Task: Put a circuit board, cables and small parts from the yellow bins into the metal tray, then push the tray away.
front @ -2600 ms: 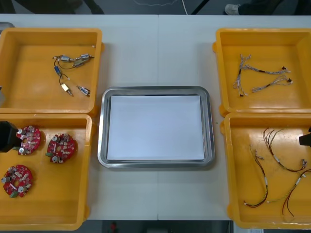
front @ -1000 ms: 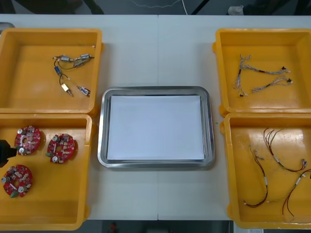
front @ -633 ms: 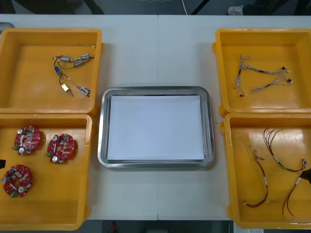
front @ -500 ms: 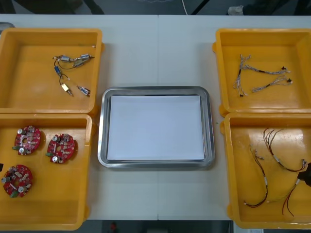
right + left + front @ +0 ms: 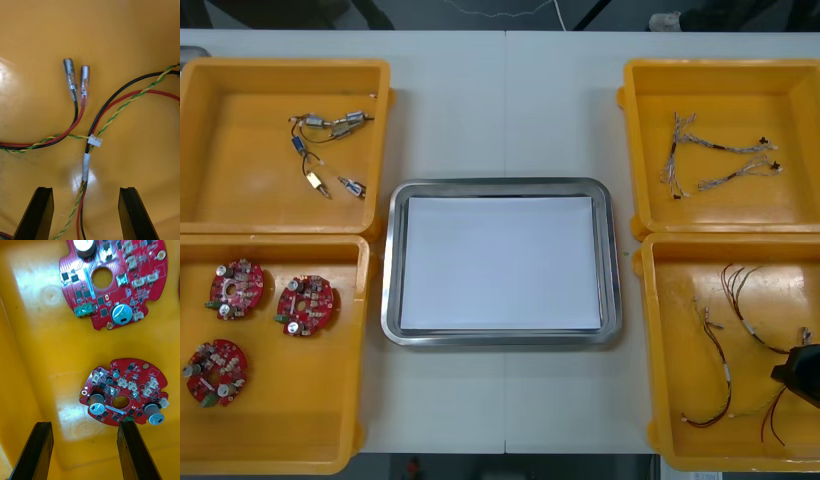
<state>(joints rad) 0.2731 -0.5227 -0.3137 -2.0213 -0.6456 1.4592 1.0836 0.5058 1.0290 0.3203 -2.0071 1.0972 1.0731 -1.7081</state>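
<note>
Red-and-yellow cable [image 5: 86, 167] lies in the near right yellow bin [image 5: 680, 300] between the right claw's [image 5: 84, 213] wide-spread fingers; lower squarely, pinch the taped bundle; left claw [image 5: 82, 453], also wide, hovers by a circuit board [image 5: 123, 397].

the metal tray [image 5: 388, 290] at the frame's middle has a shiny polished rim and a matt white inside. the yellow bins [image 5: 290, 420] look like smooth, glossy plastic. the surface [image 5: 505, 100] is light and matt. the right pincer [image 5: 85, 193] has matt black fingers [image 5: 39, 213].
</note>
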